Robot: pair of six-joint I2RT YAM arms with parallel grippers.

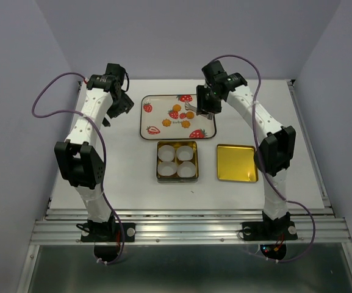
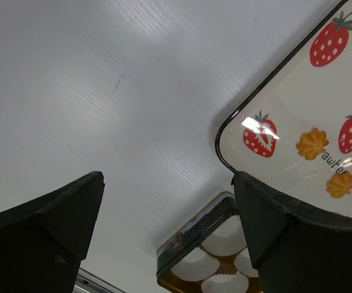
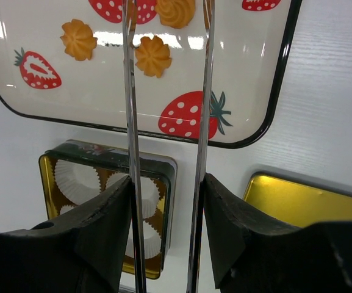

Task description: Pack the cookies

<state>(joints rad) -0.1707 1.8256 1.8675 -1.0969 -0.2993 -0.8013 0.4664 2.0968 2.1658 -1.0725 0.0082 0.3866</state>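
Several small orange cookies (image 1: 177, 108) lie on a cream strawberry-print tray (image 1: 163, 107) at the back middle. In the right wrist view three show (image 3: 153, 55), and in the left wrist view two (image 2: 312, 143). My right gripper (image 1: 207, 102) hangs over the tray's right part, shut on metal tongs (image 3: 130, 91) whose two blades run forward from between my fingers (image 3: 111, 207). The tongs' tips are out of view at the top, beside a cookie (image 3: 176, 11). My left gripper (image 1: 118, 104) is open and empty over bare table, left of the tray (image 2: 273, 171).
A square tin (image 1: 177, 177) holding white paper cups (image 1: 185, 170) sits in front of the tray; it also shows in the wrist views (image 2: 191, 244) (image 3: 102, 152). Its gold lid (image 1: 237, 162) lies to the right (image 3: 304, 204). Grey walls enclose the table.
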